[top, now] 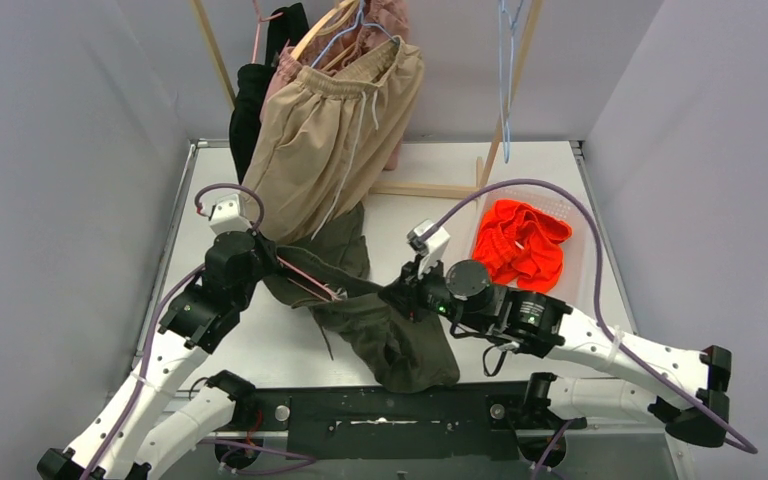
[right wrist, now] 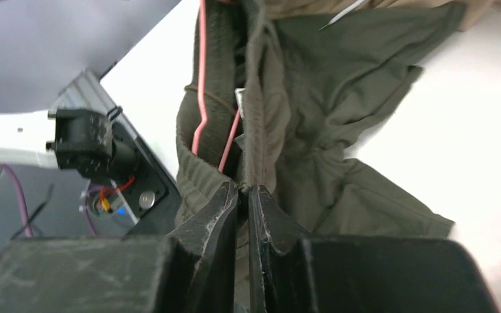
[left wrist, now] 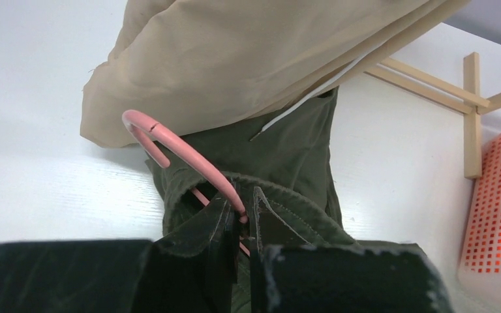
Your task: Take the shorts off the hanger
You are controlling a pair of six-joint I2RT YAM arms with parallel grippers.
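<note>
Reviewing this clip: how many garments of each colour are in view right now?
Beige shorts: 1, hanging
Olive green shorts: 1, on the table, on a pink hanger
Orange shorts: 1, in the basket
Pink garment: 1, hanging behind
Black garment: 1, hanging behind
Total: 5

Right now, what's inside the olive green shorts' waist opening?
The pink hanger threads into the olive green shorts; its hook sticks out. How far its arms extend inside is hidden by fabric.
</note>
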